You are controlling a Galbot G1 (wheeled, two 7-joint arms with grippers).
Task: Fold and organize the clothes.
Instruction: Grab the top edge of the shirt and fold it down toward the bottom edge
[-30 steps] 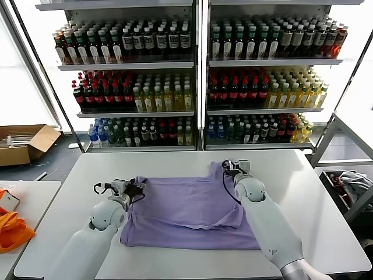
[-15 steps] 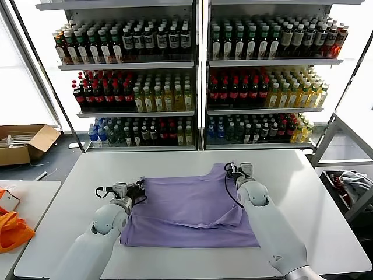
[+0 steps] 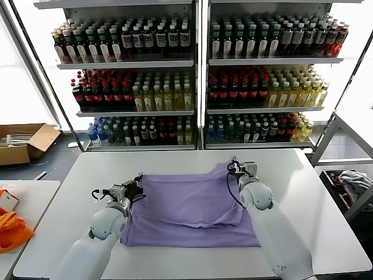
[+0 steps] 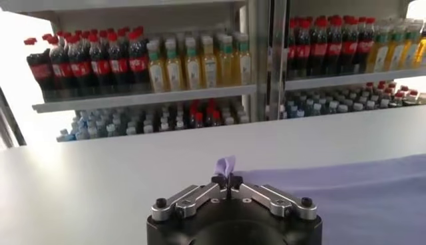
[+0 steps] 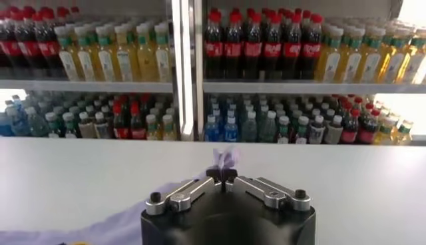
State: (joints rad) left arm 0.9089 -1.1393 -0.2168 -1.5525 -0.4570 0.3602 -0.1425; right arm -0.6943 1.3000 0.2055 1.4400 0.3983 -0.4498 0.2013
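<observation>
A lavender-purple T-shirt (image 3: 189,210) lies spread on the white table (image 3: 303,192), roughly in the middle of it, its plain side up. A fold of cloth crosses the shirt's right part, and the near edge lies flat along the table's front.

The left gripper (image 3: 137,186) sits at the shirt's far left corner. In the left wrist view its fingers are pressed together on a small tuft of purple fabric (image 4: 225,166) that sticks up between the tips, so it is clamped on the T-shirt; the rest of the shirt stretches away across the table on one side.

The right gripper (image 3: 235,167) is at the far right corner of the shirt, where the cloth rises in a small peak. The right wrist view shows its fingers likewise closed tight, with a pinch of lavender cloth (image 5: 225,158) standing out above the tips.

Both arms reach forward from the near edge of the table, the left along the shirt's left side, the right lying over the shirt's right part.

Behind the table stand shelves of bottled drinks (image 3: 192,76). To the left, a cardboard box (image 3: 23,143) sits on the floor, and an orange bag (image 3: 11,230) rests on a side table.
</observation>
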